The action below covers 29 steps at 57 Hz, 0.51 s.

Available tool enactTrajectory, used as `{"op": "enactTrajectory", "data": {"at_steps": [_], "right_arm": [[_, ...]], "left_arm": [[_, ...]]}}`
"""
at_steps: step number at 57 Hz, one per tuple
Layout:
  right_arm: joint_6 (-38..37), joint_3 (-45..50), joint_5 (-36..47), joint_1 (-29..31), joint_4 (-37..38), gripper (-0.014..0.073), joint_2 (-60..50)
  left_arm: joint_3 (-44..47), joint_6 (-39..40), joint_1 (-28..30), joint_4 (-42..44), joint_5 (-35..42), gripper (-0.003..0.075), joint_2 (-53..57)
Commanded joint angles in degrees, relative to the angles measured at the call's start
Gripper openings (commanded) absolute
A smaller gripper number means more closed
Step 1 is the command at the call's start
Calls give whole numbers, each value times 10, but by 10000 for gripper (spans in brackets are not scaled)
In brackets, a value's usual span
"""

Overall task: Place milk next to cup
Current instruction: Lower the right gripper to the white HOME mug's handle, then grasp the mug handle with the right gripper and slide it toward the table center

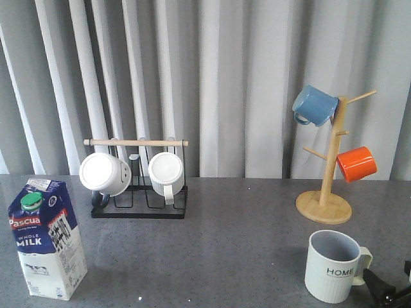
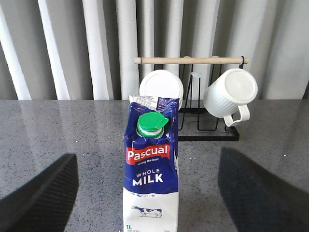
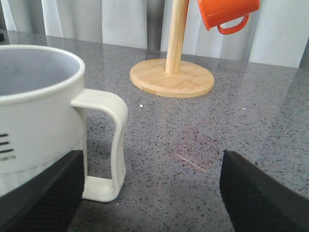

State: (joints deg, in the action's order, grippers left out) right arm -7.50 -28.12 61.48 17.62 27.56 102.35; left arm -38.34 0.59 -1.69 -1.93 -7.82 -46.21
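Observation:
The milk carton (image 1: 46, 237), blue and white with a green cap, stands upright at the front left of the table. In the left wrist view the milk (image 2: 152, 174) stands between the two wide-open fingers of my left gripper (image 2: 147, 203), untouched. The HOME cup (image 1: 332, 265) stands at the front right, handle to the right. My right gripper (image 3: 152, 198) is open just right of the cup (image 3: 38, 116), its handle (image 3: 108, 145) near one finger (image 3: 48, 198). Only a black tip of the right gripper (image 1: 388, 289) shows in the front view.
A black rack (image 1: 138, 192) with a wooden bar holds two white mugs (image 1: 104, 173) at the back left. A wooden mug tree (image 1: 324, 205) at the back right carries a blue mug (image 1: 314, 104) and an orange mug (image 1: 356, 163). Grey curtains hang behind the table.

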Motion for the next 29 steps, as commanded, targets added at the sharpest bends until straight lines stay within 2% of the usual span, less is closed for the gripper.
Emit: {"op": "enactTrajectory", "data": {"at_steps": [1, 13, 20, 25, 29], "right_arm": [[3, -23, 40, 5, 0, 557, -5], [5, -67, 40, 1, 14, 547, 35], [-4, -104, 40, -20, 54, 494, 64], [-4, -130, 33, -38, 54, 393, 81], [-3, -145, 21, -54, 50, 235, 82]], "left_arm": [[-21, 5, -2, -5, 39, 576, 2], [-21, 5, -2, -5, 39, 576, 2], [-21, 5, -2, -5, 39, 576, 2], [-21, 5, -2, -5, 39, 576, 2], [-21, 5, -2, -5, 39, 576, 2]]}}
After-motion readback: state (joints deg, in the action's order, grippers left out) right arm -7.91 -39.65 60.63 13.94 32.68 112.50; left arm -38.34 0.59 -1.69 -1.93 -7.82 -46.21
